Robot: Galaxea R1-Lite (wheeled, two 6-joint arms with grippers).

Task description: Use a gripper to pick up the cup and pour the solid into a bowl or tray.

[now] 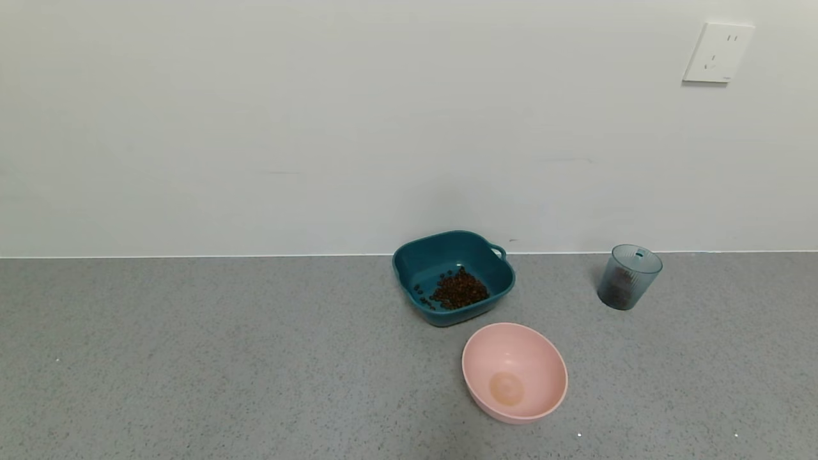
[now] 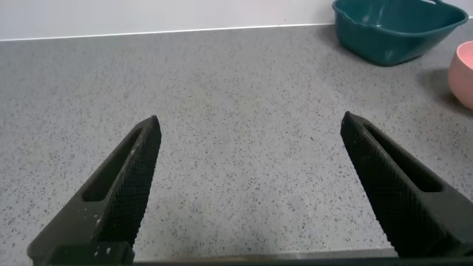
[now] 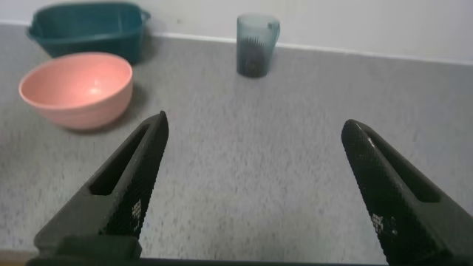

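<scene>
The grey-blue ribbed cup point(image 1: 628, 277) stands upright near the wall at the right, with dark pieces showing low inside it; it also shows in the right wrist view point(image 3: 256, 45). The teal basin point(image 1: 452, 277) holds a pile of brown bean-like pieces point(image 1: 457, 289). It also shows in the left wrist view point(image 2: 393, 29) and the right wrist view point(image 3: 86, 28). Neither arm shows in the head view. My left gripper point(image 2: 251, 125) is open and empty over bare counter. My right gripper point(image 3: 255, 125) is open and empty, well short of the cup.
A round pink bowl point(image 1: 514, 370) sits in front of the basin; it also shows in the right wrist view point(image 3: 75, 87) and the left wrist view point(image 2: 462, 70). The wall runs behind the grey counter point(image 1: 192, 358). A white socket point(image 1: 718, 52) is on the wall.
</scene>
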